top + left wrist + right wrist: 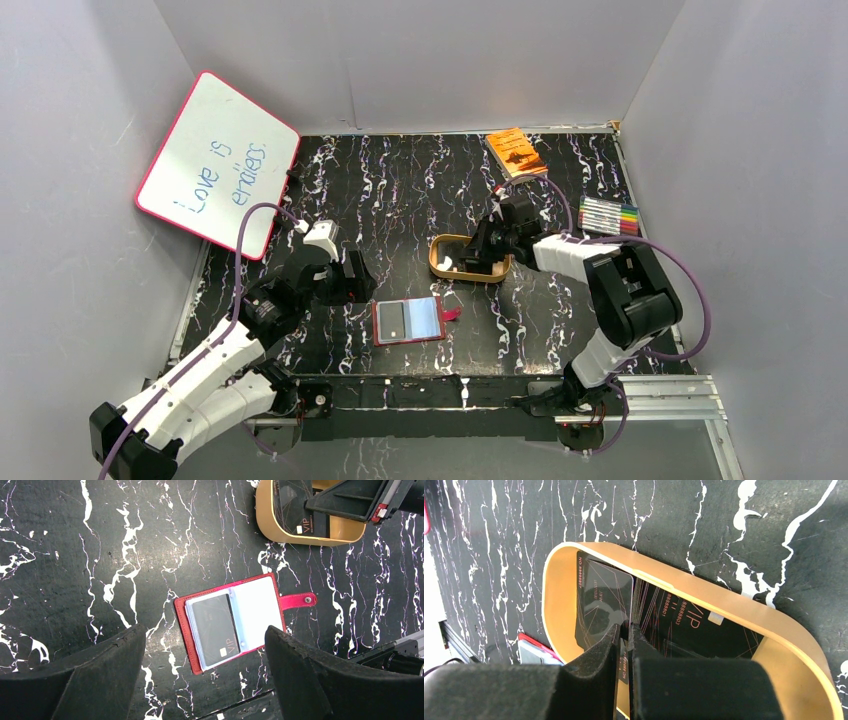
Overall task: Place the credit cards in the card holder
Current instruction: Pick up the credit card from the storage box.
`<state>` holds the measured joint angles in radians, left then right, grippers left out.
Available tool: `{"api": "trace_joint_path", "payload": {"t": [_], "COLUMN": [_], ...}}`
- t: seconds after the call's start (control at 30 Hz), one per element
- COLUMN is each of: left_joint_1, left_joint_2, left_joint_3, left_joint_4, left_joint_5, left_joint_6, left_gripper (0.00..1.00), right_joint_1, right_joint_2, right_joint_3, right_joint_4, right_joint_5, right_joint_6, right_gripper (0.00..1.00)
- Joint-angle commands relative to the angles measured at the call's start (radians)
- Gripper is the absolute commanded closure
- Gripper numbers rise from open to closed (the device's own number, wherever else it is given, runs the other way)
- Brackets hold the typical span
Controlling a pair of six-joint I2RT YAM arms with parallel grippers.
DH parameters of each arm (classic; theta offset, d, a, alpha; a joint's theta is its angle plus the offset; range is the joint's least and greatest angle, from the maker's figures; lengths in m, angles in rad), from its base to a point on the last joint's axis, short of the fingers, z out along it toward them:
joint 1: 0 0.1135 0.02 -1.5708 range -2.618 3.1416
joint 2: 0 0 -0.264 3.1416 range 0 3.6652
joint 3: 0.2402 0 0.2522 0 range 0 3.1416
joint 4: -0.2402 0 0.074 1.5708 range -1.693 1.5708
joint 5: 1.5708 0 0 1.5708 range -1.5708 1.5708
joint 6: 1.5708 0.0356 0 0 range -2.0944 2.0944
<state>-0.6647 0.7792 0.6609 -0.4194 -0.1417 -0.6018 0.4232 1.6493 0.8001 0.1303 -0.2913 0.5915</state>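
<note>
Pinching one black card [604,600] by its edge, the right gripper [624,630] reaches into the gold tray [684,582], mid-table, right of centre. Its fingers are nearly shut w/ the card between them. A 2nd card [684,625] lies flat in the tray. The left gripper [202,635] hangs wide open, holding nothing, just left of the red card holder [181,625]. The holder lies open near the front edge w/ a 3rd card [215,627] on its left half.

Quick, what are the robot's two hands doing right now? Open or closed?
Left gripper: open, holding nothing.
Right gripper: closed on a black credit card in the gold tray.
</note>
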Motion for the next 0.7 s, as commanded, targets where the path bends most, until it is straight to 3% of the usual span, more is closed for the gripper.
{"api": "trace_joint_path", "payload": {"t": [0.0,0.47,0.67], "left_joint_1": [-0.003,-0.003,-0.003], "left_joint_2": [-0.002,-0.011,-0.012], "left_joint_3": [-0.008,-0.009,-0.009], "left_joint_4": [-0.004,-0.004,-0.004], "left_joint_5": [0.001,-0.001,0.001], "left_joint_6": [0.010,0.010,0.010], "left_gripper": [0.15,0.15,0.15], "right_joint_1": [-0.010,-0.039,-0.046], "right_joint_2": [-0.031,-0.117,-0.200], "right_joint_3": [-0.028,-0.071,-0.058], "right_joint_4": [-0.042,-0.077,-0.126], "right_joint_5": [0.036,0.034,0.003], "right_joint_6": [-0.041,-0.044,-0.025], "right_gripper": [0.89,1.00,1.00]}}
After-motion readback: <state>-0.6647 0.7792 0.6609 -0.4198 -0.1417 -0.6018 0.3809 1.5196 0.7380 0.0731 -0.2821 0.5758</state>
